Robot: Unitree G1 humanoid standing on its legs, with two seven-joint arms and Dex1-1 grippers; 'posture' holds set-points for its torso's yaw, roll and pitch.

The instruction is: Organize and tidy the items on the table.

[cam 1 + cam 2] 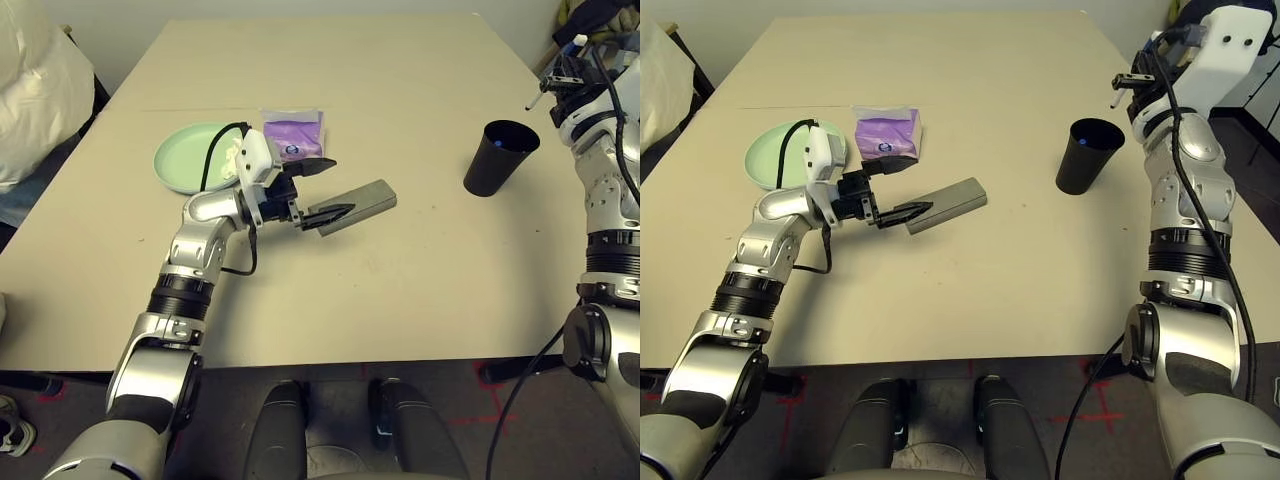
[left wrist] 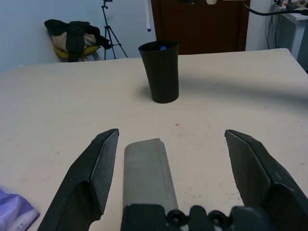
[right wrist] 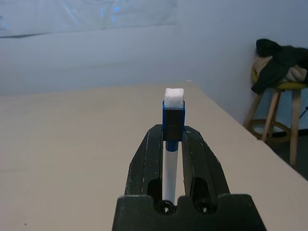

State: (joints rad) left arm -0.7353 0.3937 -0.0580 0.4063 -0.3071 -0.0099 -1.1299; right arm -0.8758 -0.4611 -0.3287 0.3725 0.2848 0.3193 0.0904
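Observation:
My left gripper (image 1: 326,190) is open low over the table (image 1: 400,280), above the near end of the grey-brown glasses case (image 1: 362,203), which lies flat below the fingers. A pale green plate (image 1: 188,157) sits behind that wrist. The black cup (image 1: 1088,155) stands upright to the right, with a small blue thing showing inside its rim (image 2: 162,47). My right gripper (image 1: 1137,80) is raised above and beyond the cup. It is shut on the small blue-white stick (image 3: 172,115), whose white tip pokes out past the fingers.
A purple packet (image 1: 292,133) lies just beyond my left gripper, next to the plate. A seam (image 1: 420,102) crosses the far part of the table. White fabric (image 1: 30,90) bulges over the left edge. A stool with clothes (image 3: 281,67) stands off the table.

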